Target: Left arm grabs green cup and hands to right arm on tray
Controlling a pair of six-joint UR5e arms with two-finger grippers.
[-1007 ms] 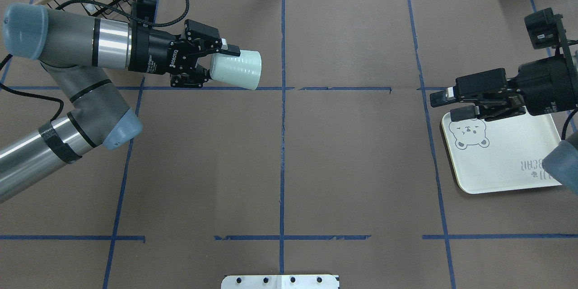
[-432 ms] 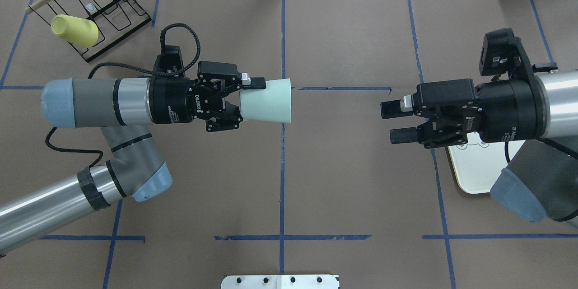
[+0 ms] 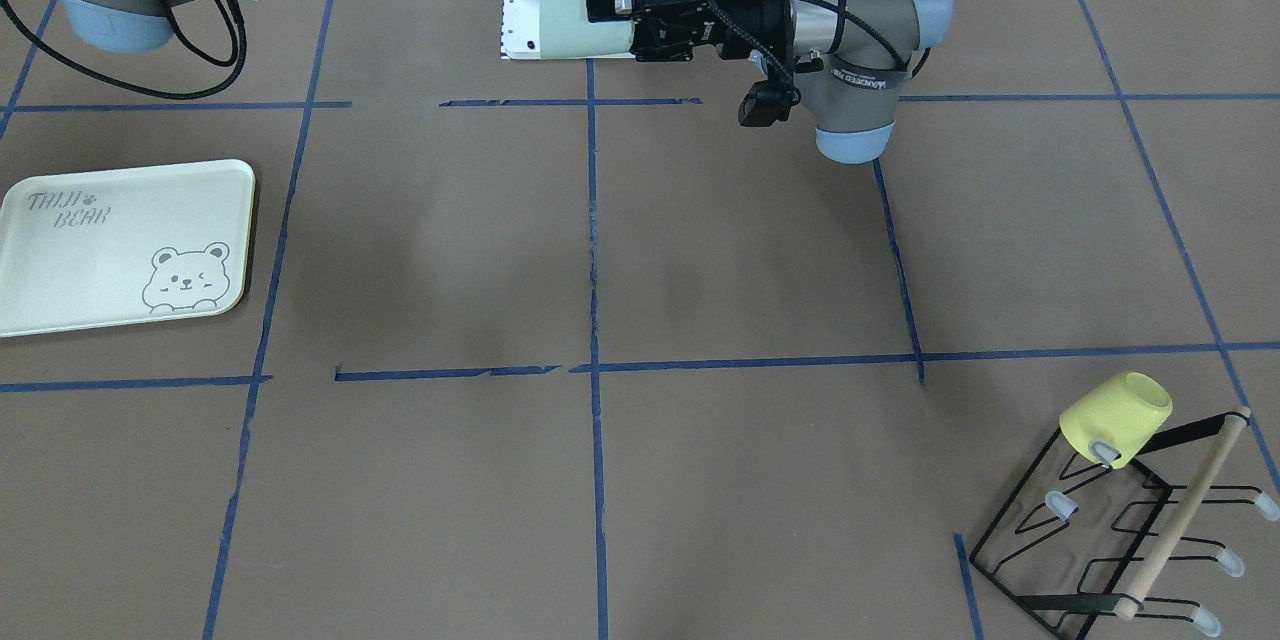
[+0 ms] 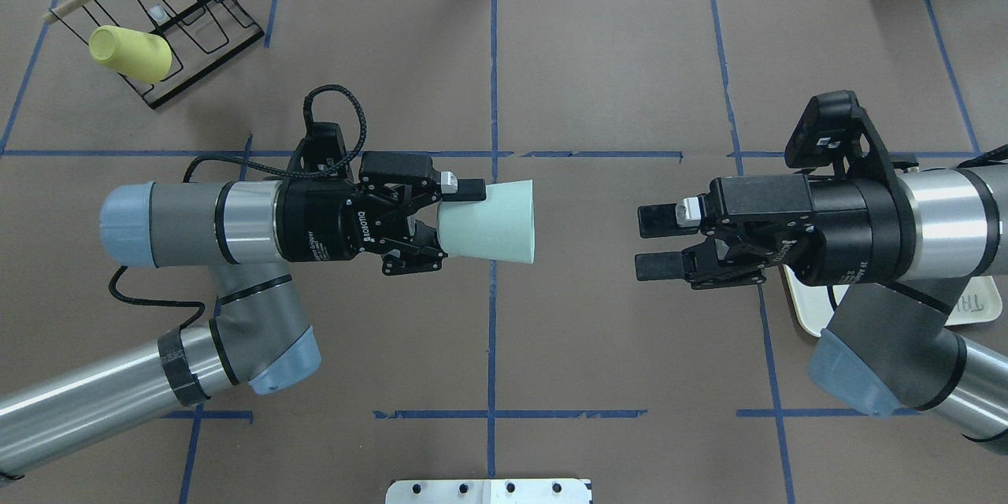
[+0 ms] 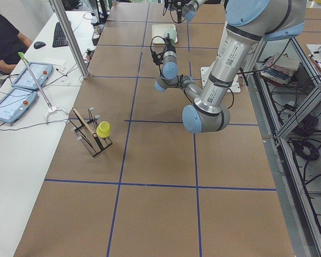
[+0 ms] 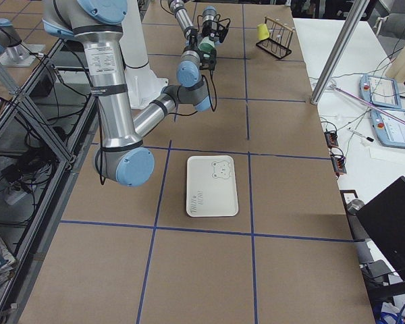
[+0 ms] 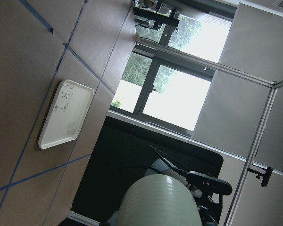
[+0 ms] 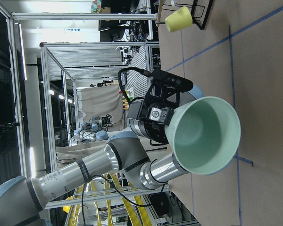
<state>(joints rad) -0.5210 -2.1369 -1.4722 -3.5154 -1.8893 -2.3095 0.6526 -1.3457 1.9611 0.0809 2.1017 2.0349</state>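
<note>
Fingers [image 4: 465, 189] of level left arm [image 4: 189, 224] clench green cup [image 4: 492, 220] while facing right arm [image 4: 945, 220] holds fingers [image 4: 657, 219] spread.

You can see the green cup [image 4: 492, 222] is smooth plastic, the table cover [image 4: 614, 331] dull brown paper, the rack [image 4: 187, 14] thin black wire.

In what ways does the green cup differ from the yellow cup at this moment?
Colour: the green cup is pale mint, the yellow cup pale yellow.
Support: the green cup is held above the table by the left gripper; the yellow cup rests on the black wire rack.
Pose: the green cup lies sideways, mouth toward the open right gripper; the yellow cup sits tilted near the table's edge.
Both are small, handleless and tapered.
</note>
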